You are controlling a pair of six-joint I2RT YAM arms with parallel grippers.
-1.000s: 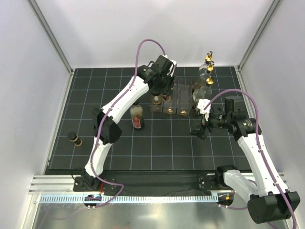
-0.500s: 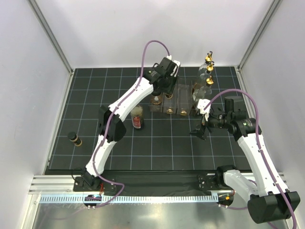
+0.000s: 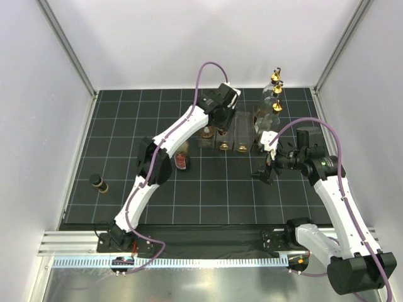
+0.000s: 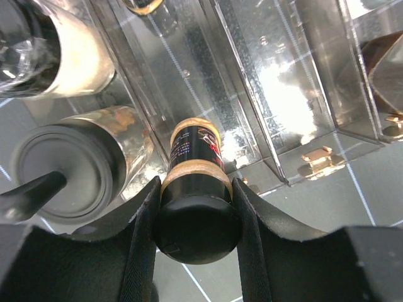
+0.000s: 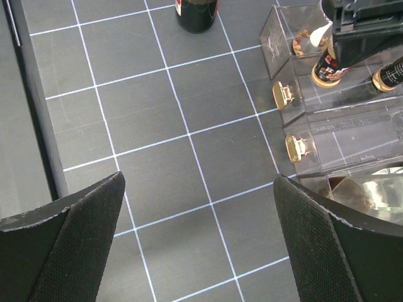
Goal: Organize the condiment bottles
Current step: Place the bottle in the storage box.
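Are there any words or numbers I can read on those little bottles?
Black-capped bottle in the left pincer: label with red marks and tiny print, too blurred to read.
Red-labelled bottle: label too small to read.
No other writing shows.

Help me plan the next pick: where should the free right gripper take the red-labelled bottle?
Probably around the red-labelled bottle's round body, coming in level from the right gripper's side over bare mat. It stands upright, and the left arm hides its top.

Rack (image 3: 242, 132) centre-back; tall bottles (image 3: 276, 92) behind-right; lone bottle (image 3: 98, 183) far left, seemingly upright.
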